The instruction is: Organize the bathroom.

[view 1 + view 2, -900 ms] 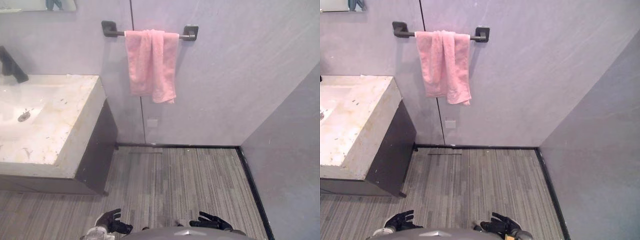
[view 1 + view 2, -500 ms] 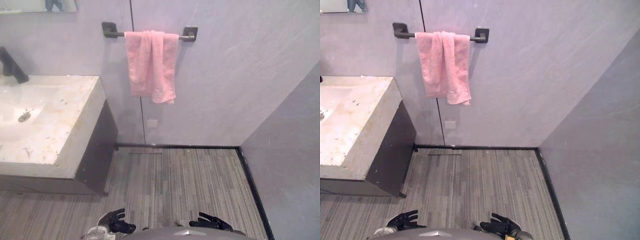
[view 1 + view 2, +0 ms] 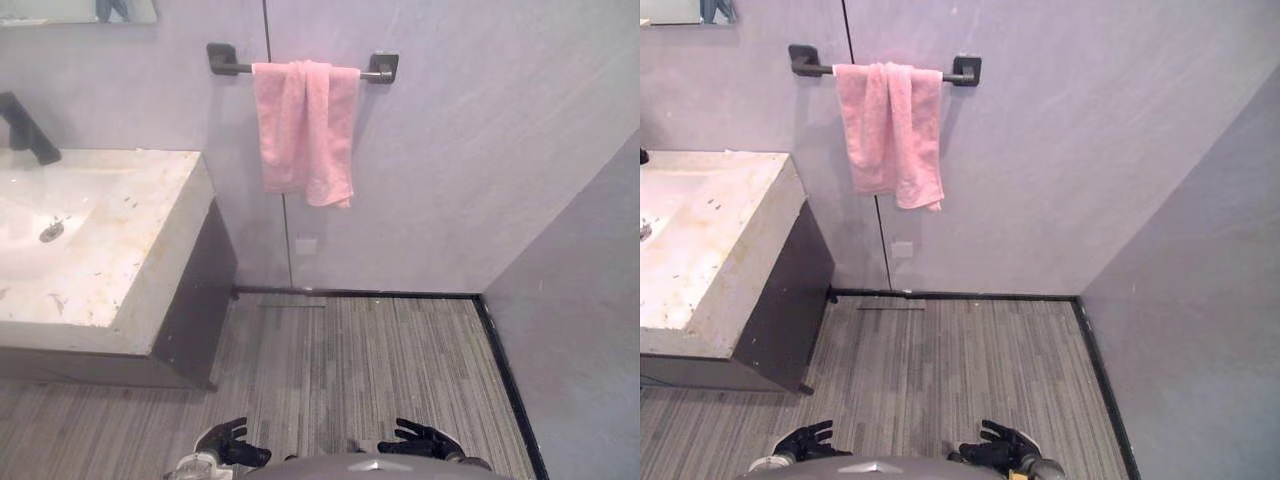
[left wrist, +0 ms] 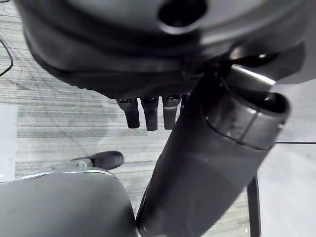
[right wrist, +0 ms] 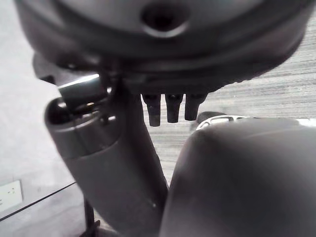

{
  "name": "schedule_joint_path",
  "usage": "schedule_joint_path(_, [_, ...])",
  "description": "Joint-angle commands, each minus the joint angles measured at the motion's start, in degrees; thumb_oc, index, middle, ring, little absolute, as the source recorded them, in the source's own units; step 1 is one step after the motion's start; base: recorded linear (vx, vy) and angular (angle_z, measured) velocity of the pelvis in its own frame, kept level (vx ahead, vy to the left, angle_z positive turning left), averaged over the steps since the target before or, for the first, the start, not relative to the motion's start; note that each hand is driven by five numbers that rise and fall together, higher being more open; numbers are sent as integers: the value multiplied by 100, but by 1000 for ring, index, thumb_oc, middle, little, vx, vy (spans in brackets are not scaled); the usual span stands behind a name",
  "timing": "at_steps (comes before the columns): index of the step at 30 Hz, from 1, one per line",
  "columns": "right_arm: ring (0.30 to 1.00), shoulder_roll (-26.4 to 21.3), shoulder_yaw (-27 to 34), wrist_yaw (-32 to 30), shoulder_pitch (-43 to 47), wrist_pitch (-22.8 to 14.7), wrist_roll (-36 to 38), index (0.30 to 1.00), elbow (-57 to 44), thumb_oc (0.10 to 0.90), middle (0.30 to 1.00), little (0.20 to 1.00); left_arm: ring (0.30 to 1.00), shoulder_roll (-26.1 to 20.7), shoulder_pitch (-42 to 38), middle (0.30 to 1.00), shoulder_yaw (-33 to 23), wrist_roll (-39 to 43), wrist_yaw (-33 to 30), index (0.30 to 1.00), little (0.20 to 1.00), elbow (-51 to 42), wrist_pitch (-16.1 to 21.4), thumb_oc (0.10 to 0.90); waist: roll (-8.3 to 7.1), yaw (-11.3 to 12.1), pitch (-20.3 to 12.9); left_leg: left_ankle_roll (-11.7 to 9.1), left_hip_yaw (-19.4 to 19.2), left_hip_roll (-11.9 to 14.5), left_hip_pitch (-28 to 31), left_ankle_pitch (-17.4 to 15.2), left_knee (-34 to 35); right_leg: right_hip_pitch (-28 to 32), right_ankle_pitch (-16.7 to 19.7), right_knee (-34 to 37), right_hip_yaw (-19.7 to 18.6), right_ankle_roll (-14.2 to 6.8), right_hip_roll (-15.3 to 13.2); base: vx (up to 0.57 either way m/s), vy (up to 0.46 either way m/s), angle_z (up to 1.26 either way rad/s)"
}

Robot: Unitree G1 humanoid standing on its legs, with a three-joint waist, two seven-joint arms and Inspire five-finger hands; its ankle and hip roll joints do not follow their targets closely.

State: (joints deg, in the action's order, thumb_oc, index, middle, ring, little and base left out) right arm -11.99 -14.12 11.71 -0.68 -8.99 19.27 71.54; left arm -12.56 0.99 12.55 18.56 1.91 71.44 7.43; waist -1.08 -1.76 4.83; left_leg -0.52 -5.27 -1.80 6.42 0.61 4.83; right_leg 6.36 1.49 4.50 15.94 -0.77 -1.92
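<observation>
A pink towel (image 3: pixel 305 130) hangs draped over a dark wall rail (image 3: pixel 228 66), its two folds bunched near the rail's middle. Down at the lower edge of the eye views, my left hand (image 3: pixel 230 444) and right hand (image 3: pixel 424 440) hover low above the striped floor, far below the towel. Both hands have relaxed, spread fingers and hold nothing. In the wrist views the fingertips of the left hand (image 4: pixel 148 111) and the right hand (image 5: pixel 170 108) point out over the floor.
A pale stone washbasin (image 3: pixel 150 260) on a dark cabinet (image 3: pixel 200 300) stands at the left, with a black tap (image 3: pixel 25 130) at its back. Grey walls close the corner ahead and on the right. A wall socket (image 3: pixel 305 245) sits below the towel.
The camera has shifted slightly. My right hand has lifted a little and its fingers are still spread; the left hand has drawn in a touch. The towel has not moved.
</observation>
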Motion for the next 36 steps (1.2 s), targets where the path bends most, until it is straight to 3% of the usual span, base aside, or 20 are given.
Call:
schedule_joint_path(1, [900, -28, -179, -203, 323, -741, -11, 900, -244, 800, 900, 900, 900, 131, -254, 900, -83, 177, -468, 900, 900, 113, 218, 800, 94, -5, 6, -201, -666, 401, -137, -332, -450, 29, -516, -338, 242, -386, -59, 17, -53, 4])
schedule_joint_path(6, [900, -141, -296, -146, 357, -930, 57, 900, -737, 800, 900, 900, 900, 64, -351, 900, -251, 603, -579, 900, 900, -92, 271, 800, 50, -43, 111, -251, -709, 435, -402, -437, -1022, 6, -555, -421, 187, -323, -101, 6, -57, 5])
schedule_joint_path(8, [900, -299, -350, -172, 364, -924, 42, 900, -1341, 800, 900, 900, 900, -65, -414, 900, -378, 796, -686, 900, 900, -489, 327, 800, -67, -46, 258, -224, -747, 464, -842, -656, -2033, -12, -569, -519, 94, -229, -210, -25, -104, 15])
schedule_joint_path(12, [900, -521, -315, -150, 276, -955, 410, 900, -2266, 800, 900, 900, 900, -338, -361, 900, -733, 1455, -842, 900, 900, -1428, 642, 800, -108, -23, 466, -254, -597, 542, -1768, -289, -3711, -21, -641, -617, -170, -20, -172, 24, -90, 9])
schedule_joint_path(14, [900, -561, -262, -112, 210, -1032, 424, 900, -2499, 800, 900, 900, 900, -419, -293, 900, -870, 1546, -830, 900, 900, -1900, 852, 800, -112, -7, 503, -223, -616, 567, -1975, -193, -3909, -12, -665, -635, -217, -9, -163, 99, -43, -8])
schedule_joint_path(15, [900, -570, -220, -139, 144, -1034, 373, 900, -2731, 800, 900, 900, 900, -487, -224, 900, -885, 1627, -938, 900, 900, -2587, 940, 800, -67, 25, 562, -242, -787, 704, -2011, -47, -3602, 66, -709, -618, -213, -22, -94, 165, 19, -15])
schedule_joint_path(17, [900, -553, -215, -142, 112, -1087, 389, 900, -2813, 800, 900, 900, 900, -526, -160, 900, -874, 1679, -944, 900, 900, -3014, 1088, 800, 22, 69, 591, -294, -891, 738, -1970, 132, -3038, 129, -755, -614, -215, -46, 5, 208, 63, -10])
schedule_joint_path(18, [900, -518, -222, -139, 73, -1162, 433, 900, -2863, 800, 900, 900, 900, -605, -92, 900, -803, 1661, -969, 900, 900, -3705, 1134, 800, 171, 118, 603, -342, -1056, 805, -1903, 379, -2140, 222, -835, -597, -230, -62, 176, 200, 71, 7])
schedule_joint_path(19, [900, -516, -224, -140, 64, -1168, 434, 900, -2866, 800, 900, 900, 900, -607, -75, 900, -793, 1644, -981, 900, 900, -3761, 1144, 800, 174, 129, 610, -350, -1083, 790, -1853, 430, -2002, 246, -847, -599, -238, -67, 175, 317, 106, 19])
schedule_joint_path(21, [900, -526, -256, -129, -54, -1292, 399, 900, -2890, 800, 900, 900, 900, -710, -25, 900, -584, 1516, -987, 900, 900, -4340, 1429, 800, 358, 225, 614, -577, -1363, 963, -1912, 1081, -728, 547, -980, -513, -225, -98, 399, 414, 85, 20])
schedule_joint_path(23, [900, -539, -286, -193, -149, -1348, 536, 900, -2923, 800, 900, 900, 900, -704, 15, 900, -469, 1553, -849, 900, 900, -4612, 1489, 800, 347, 305, 640, -685, -1438, 1091, -1986, 1310, -333, 741, -1055, -523, -98, -125, 376, 415, 41, -3])
schedule_joint_path(25, [900, -545, -296, -248, -170, -1367, 599, 900, -2928, 800, 900, 900, 900, -731, -2, 900, -332, 1403, -663, 900, 900, -4751, 1533, 800, 305, 256, 636, -764, -1499, 1120, -1920, 1275, -433, 784, -1205, -636, 47, -118, 320, 350, 18, -22])
schedule_joint_path(27, [900, -523, -349, -350, -173, -1334, 693, 900, -2990, 800, 900, 900, 900, -741, 14, 900, -182, 1273, -611, 900, 900, -4979, 1410, 800, 363, 281, 636, -685, -1541, 1175, -1880, 1306, -634, 695, -1219, -855, 76, -101, 328, 293, 52, -11])
schedule_joint_path(30, [900, -477, -387, -561, -173, -1354, 643, 900, -3079, 800, 900, 900, 900, -797, 33, 900, -49, 1204, -341, 900, 900, -5200, 1172, 800, 360, 309, 563, -493, -1413, 1005, -1750, 952, -643, 702, -1401, -1195, -97, -204, 213, 296, 97, -28])
schedule_joint_path(33, [900, -455, -352, -768, -219, -1412, 705, 900, -3309, 800, 900, 900, 900, -865, 73, 900, 23, 1326, -150, 900, 900, -5304, 992, 800, 345, 285, 473, -297, -1267, 785, -1586, 707, -516, 647, -1317, -1631, -296, -432, 58, 299, 150, -21])
schedule_joint_path(34, [900, -435, -329, -929, -230, -1500, 575, 900, -3452, 800, 900, 900, 900, -896, 70, 900, 83, 1579, -98, 900, 900, -5291, 913, 800, 355, 282, 396, -164, -1195, 649, -1503, 568, -424, 577, -1169, -1945, -399, -576, -17, 254, 143, 1])
schedule_joint_path(36, [900, -402, -311, -1116, -282, -1527, 518, 900, -3643, 800, 900, 900, 900, -937, 78, 900, 104, 1317, 25, 900, 900, -5305, 1009, 800, 327, 303, 322, -50, -1162, 509, -1445, 492, -347, 559, -920, -2278, -368, -767, -194, 225, 129, 8])
